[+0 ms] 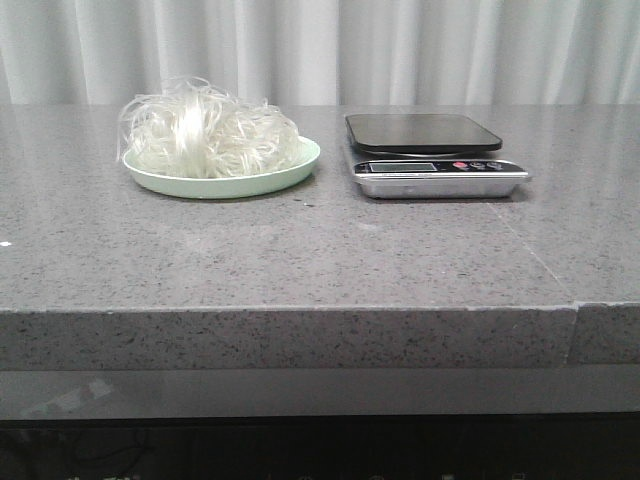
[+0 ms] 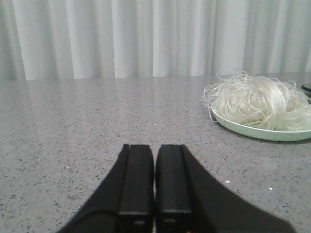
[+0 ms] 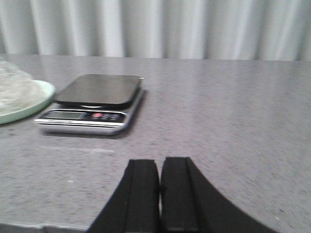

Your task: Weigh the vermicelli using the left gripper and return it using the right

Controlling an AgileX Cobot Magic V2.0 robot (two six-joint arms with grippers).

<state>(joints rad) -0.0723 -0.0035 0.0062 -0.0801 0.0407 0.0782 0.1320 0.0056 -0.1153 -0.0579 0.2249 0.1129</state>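
Observation:
The vermicelli (image 1: pixel 210 130), a fluffy tangle of thin translucent white strands, lies heaped on a pale green round plate (image 1: pixel 305 165) at the back left of the grey stone table. It also shows in the left wrist view (image 2: pixel 260 99). A silver kitchen scale (image 1: pixel 437 168) with a dark weighing pan (image 1: pixel 420 131) stands to the plate's right, its pan bare; it also shows in the right wrist view (image 3: pixel 92 104). My left gripper (image 2: pixel 154 145) is shut and empty, low over the table, well short of the plate. My right gripper (image 3: pixel 160 161) is shut and empty, near the table's front edge. Neither arm shows in the front view.
White curtains hang behind the table. The table's front edge (image 1: pixel 300 310) runs across the front view, with a seam (image 1: pixel 575 330) at the right. The plate's edge (image 3: pixel 34 104) shows beside the scale in the right wrist view.

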